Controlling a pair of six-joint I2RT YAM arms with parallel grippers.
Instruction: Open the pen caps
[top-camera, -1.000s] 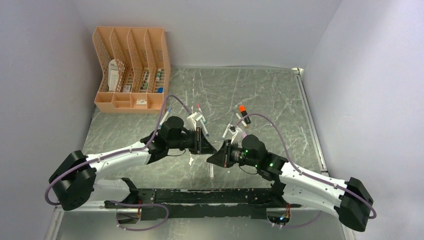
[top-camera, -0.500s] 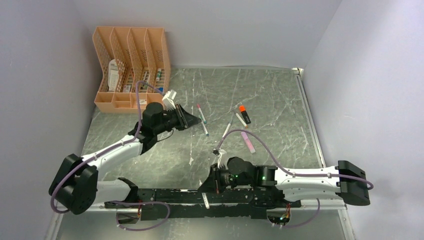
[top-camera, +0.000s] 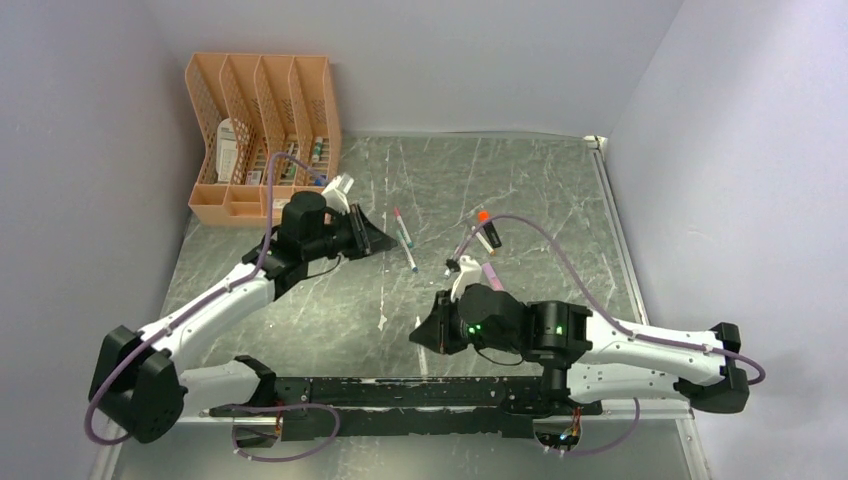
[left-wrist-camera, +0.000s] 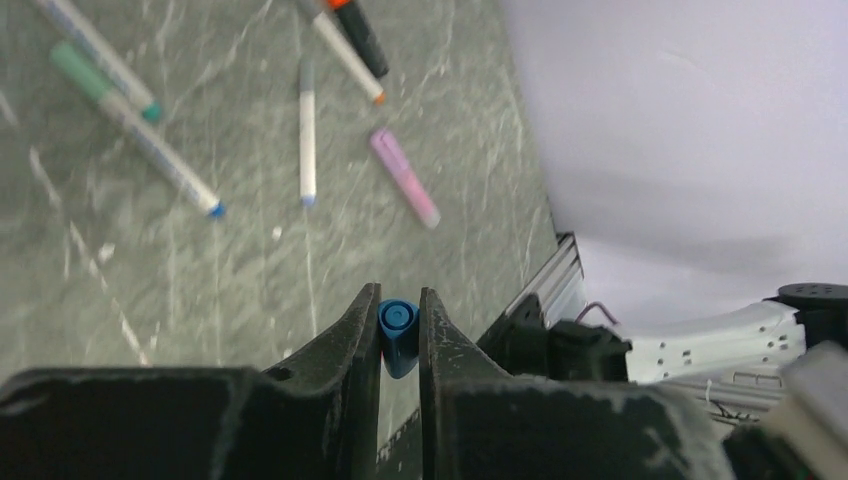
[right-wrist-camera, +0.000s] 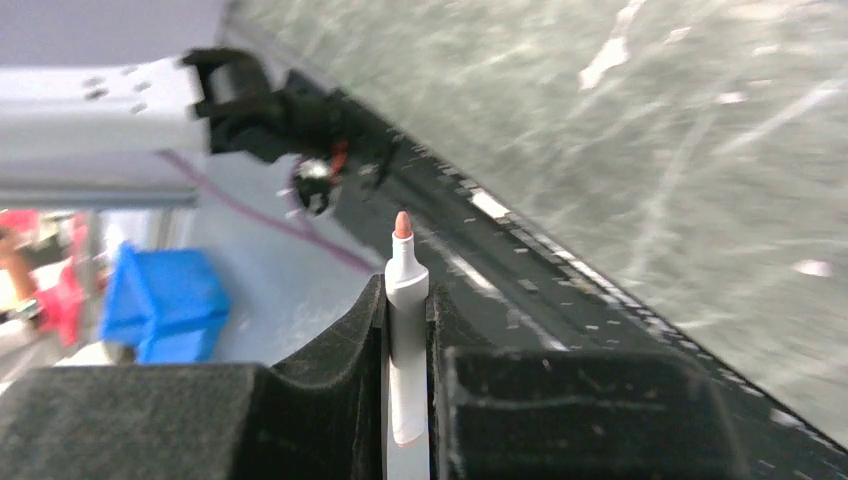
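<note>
**Left claw** (left-wrist-camera: 400, 305): clenched on a blue cap (left-wrist-camera: 397, 332). The cap is nipped right between the tips, one round end showing. No barrel is in it, so this cap is off. In the top view the claw hangs above the counter (top-camera: 540, 200), with the orange file rack (top-camera: 262, 140) just behind it. My reading is that the thin pinch suits a short piece. It leaves the cap easy to drop.

**Right claw** (right-wrist-camera: 405, 290): clamped on a white pen barrel (right-wrist-camera: 405, 380). The barrel runs lengthwise along the fingers, and its bare salmon nib (right-wrist-camera: 402, 225) sticks out past the tips. The claw is held well above the counter, near the counter's near edge. A lengthwise hold likely steadies the barrel against a straight pull.

**Between the claws:** the two are well apart, which looks like a finished pull. I cannot tell whether the blue cap belongs to this barrel.

**Ahead of the left claw, flat on the counter:**
- up and to the left, a teal-capped pen (left-wrist-camera: 75, 62)
- straight ahead, a grey-ended pen (left-wrist-camera: 307, 120)
- just right of that, a pale purple piece (left-wrist-camera: 403, 178)
- farthest out, an orange-and-black marker (left-wrist-camera: 357, 30)

These are scattered, mostly not touching. I cannot settle from here which of them are capped.

**Judgement:** both claws are full, so each load likely has to be set down before another pen can be taken. The risk is the wet nip brushing something, or the cap rolling once it is let go.
</note>
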